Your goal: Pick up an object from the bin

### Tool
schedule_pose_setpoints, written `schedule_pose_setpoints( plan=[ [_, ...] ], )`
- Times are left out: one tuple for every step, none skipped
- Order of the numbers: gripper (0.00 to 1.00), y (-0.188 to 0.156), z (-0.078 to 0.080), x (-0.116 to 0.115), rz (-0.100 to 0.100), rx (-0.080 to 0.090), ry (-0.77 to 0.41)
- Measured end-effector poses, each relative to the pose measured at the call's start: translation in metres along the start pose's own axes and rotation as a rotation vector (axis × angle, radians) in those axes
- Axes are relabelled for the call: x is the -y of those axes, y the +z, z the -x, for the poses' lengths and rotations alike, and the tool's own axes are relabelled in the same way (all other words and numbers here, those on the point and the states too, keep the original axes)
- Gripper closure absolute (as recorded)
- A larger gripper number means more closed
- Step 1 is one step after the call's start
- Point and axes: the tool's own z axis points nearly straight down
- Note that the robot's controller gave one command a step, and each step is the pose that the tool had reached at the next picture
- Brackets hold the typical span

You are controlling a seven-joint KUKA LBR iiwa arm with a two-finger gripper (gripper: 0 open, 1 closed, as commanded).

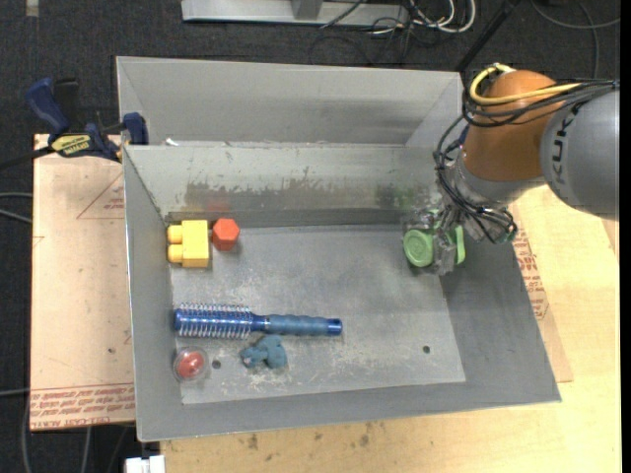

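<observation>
My gripper (438,252) hangs at the bin's right rear corner, under the orange wrist cover. A green round thing (419,249), like a small cap or cup, sits between its fingers, with another bit of green showing on the far side of one finger. The gripper is shut on it. A blue hairbrush (258,323) lies along the floor at the front left, well away from the gripper.
A yellow block (189,242) and a small orange piece (226,233) rest at the rear left. A blue-grey toy figure (265,354) and a clear ball with red inside (188,364) lie near the front left corner. The bin's sloped right wall rises beside the gripper.
</observation>
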Motion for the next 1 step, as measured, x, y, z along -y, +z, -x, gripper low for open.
schedule_pose_setpoints(
  plan=[
    [1.00, -0.1349, -0.0269, -0.0350, -0.005, 0.006, -0.028]
  ],
)
